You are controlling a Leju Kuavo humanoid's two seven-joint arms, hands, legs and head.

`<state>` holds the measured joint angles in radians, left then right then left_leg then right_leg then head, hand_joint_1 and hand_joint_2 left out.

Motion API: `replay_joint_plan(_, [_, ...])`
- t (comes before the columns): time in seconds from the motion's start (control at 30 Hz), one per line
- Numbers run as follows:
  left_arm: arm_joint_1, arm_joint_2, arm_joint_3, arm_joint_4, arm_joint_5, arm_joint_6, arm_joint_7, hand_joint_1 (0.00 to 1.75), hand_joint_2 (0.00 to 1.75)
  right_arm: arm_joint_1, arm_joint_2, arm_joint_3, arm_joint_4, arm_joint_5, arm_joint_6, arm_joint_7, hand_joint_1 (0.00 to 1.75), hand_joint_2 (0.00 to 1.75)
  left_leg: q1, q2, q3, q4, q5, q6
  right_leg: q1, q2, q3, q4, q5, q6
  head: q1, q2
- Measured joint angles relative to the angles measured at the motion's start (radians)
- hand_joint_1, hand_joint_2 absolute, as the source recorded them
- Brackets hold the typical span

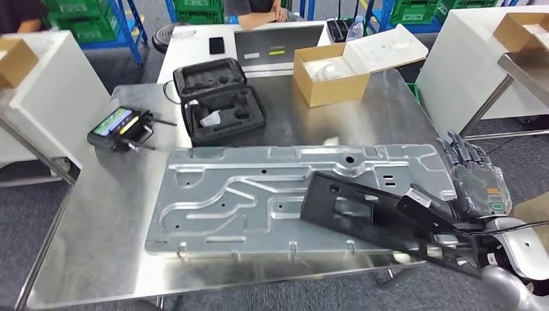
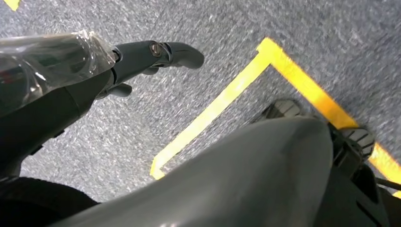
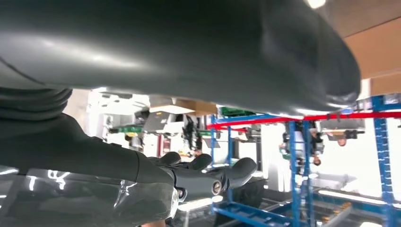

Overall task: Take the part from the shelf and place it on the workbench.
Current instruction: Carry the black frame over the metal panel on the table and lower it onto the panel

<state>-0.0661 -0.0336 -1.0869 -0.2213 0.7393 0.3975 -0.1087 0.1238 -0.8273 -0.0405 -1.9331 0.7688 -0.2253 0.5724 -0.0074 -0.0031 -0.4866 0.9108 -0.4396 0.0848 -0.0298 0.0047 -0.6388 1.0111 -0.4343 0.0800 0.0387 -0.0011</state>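
A black flat frame part (image 1: 362,210) lies slanted across the right end of a large silver stamped plate (image 1: 226,194) on the steel workbench (image 1: 97,220). Its near end reaches past the bench edge, beside my right wrist. My right hand (image 1: 476,181) hovers at the plate's right end, fingers stretched forward and apart, with nothing visibly gripped. In the right wrist view the fingers (image 3: 208,172) are likewise extended and hold nothing. My left hand (image 2: 142,56) hangs over grey carpet with its fingers out and holds nothing.
At the back of the bench stand an open black foam case (image 1: 220,100), an open cardboard box (image 1: 330,74) and a handheld controller (image 1: 121,129). A person (image 1: 259,13) sits behind a far table. White cabinets flank both sides. Yellow floor tape (image 2: 265,80) runs below the left hand.
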Motion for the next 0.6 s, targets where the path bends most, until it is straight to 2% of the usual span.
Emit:
replay_joint_plan(0.07, [-0.001,0.0,-0.001,0.0,0.0,0.0,0.0,0.0,0.0,0.001,0.003,0.002,0.0,0.0,-0.002,0.0,0.0,0.0,0.0,0.003,-0.02,-0.001,0.018,0.005,0.0,0.0,-0.038,0.131,-0.098,0.007,0.003,0.0])
replay_joint_plan(0.1, [-0.001,0.0,-0.002,0.0,0.0,0.0,0.0,0.0,0.0,0.001,0.005,0.004,0.0,0.0,-0.002,0.0,0.0,0.0,-0.001,0.004,-0.03,0.0,0.025,0.005,-0.001,-0.001,-0.049,0.191,-0.127,0.011,0.003,0.0])
replay_joint_plan(0.13, [-0.001,0.0,-0.003,0.0,0.0,0.0,0.0,0.0,0.0,0.002,0.007,0.007,0.0,0.0,-0.002,-0.001,0.0,0.0,-0.001,0.005,-0.039,0.002,0.032,0.004,-0.001,-0.001,-0.045,0.221,-0.133,0.014,0.003,0.0])
replay_joint_plan(0.17, [-0.001,0.0,-0.003,0.0,0.0,0.0,0.001,0.0,0.0,0.002,0.008,0.008,0.0,0.0,-0.003,-0.001,0.0,0.0,0.001,0.005,-0.049,0.005,0.037,0.002,-0.002,-0.001,-0.022,0.211,-0.12,0.017,0.003,0.0])
replay_joint_plan(0.2, [-0.001,-0.001,-0.004,0.0,0.0,0.0,0.001,0.0,0.0,0.002,0.009,0.01,0.0,0.0,-0.004,-0.001,0.0,0.0,0.003,0.006,-0.059,0.009,0.042,-0.001,-0.004,-0.001,0.021,0.162,-0.095,0.021,0.002,0.0])
replay_joint_plan(0.23, [-0.002,-0.001,-0.004,0.0,0.0,0.0,0.001,0.0,0.0,0.002,0.01,0.01,0.0,0.0,-0.005,-0.002,0.0,0.0,0.004,0.006,-0.068,0.016,0.046,-0.005,-0.008,-0.001,0.077,0.084,-0.074,0.025,0.003,0.0])
replay_joint_plan(0.27, [-0.003,0.0,-0.005,0.0,0.0,0.0,0.001,0.0,0.0,0.001,0.01,0.011,-0.001,0.002,-0.006,-0.003,0.0,0.0,0.004,0.005,-0.077,0.024,0.049,-0.01,-0.007,0.001,0.128,0.009,-0.062,0.024,0.003,0.0])
replay_joint_plan(0.3, [-0.004,0.0,-0.005,0.0,0.0,0.0,0.0,0.0,0.0,0.0,0.011,0.011,-0.002,0.003,-0.008,-0.004,0.0,0.0,0.003,0.003,-0.083,0.031,0.051,-0.015,-0.006,0.003,0.162,-0.044,-0.056,0.019,0.003,0.0])
replay_joint_plan(0.33, [-0.006,0.001,-0.005,0.0,0.001,0.0,0.0,0.0,0.0,-0.001,0.013,0.012,-0.003,0.004,-0.01,-0.006,0.0,0.0,0.001,0.002,-0.088,0.037,0.055,-0.021,-0.004,0.006,0.177,-0.071,-0.059,0.011,0.003,0.0])
replay_joint_plan(0.37, [-0.007,0.001,-0.005,0.0,0.001,0.001,0.0,0.0,0.0,-0.001,0.014,0.013,-0.004,0.005,-0.012,-0.007,0.0,0.0,0.0,0.001,-0.092,0.039,0.06,-0.027,-0.001,0.008,0.175,-0.073,-0.058,0.0,0.003,0.0])
replay_joint_plan(0.43, [-0.008,0.001,-0.006,0.0,0.002,0.001,0.0,0.0,0.0,-0.001,0.016,0.015,-0.005,0.005,-0.014,-0.01,0.0,0.0,0.001,-0.001,-0.102,0.047,0.061,-0.039,-0.002,0.005,0.16,-0.07,-0.05,-0.019,0.002,0.0])
replay_joint_plan(0.47, [-0.009,0.001,-0.006,0.0,0.003,0.001,0.0,0.0,0.0,-0.002,0.016,0.015,-0.007,0.006,-0.015,-0.011,0.0,0.0,0.003,-0.002,-0.113,0.066,0.041,-0.045,-0.004,0.003,0.151,-0.07,-0.042,-0.029,0.002,0.0])
replay_joint_plan(0.5, [-0.01,0.002,-0.006,0.0,0.004,0.001,0.0,0.0,0.0,-0.002,0.017,0.016,-0.009,0.006,-0.016,-0.012,0.0,0.0,0.006,-0.002,-0.13,0.108,0.004,-0.051,-0.005,0.001,0.141,-0.071,-0.033,-0.037,0.002,0.0])
replay_joint_plan(0.57, [-0.011,0.002,-0.007,0.0,0.004,0.002,0.0,0.0,0.0,-0.002,0.018,0.017,-0.012,0.006,-0.019,-0.014,0.0,0.0,0.008,-0.001,-0.175,0.244,-0.092,-0.061,-0.003,-0.001,0.12,-0.07,-0.017,-0.045,0.001,0.0])
replay_joint_plan(0.6, [-0.013,0.002,-0.007,0.0,0.004,0.002,0.0,0.0,0.0,-0.002,0.02,0.017,-0.012,0.006,-0.019,-0.015,0.0,0.0,0.009,-0.001,-0.192,0.309,-0.125,-0.064,-0.002,-0.001,0.11,-0.07,-0.009,-0.046,0.001,0.0])
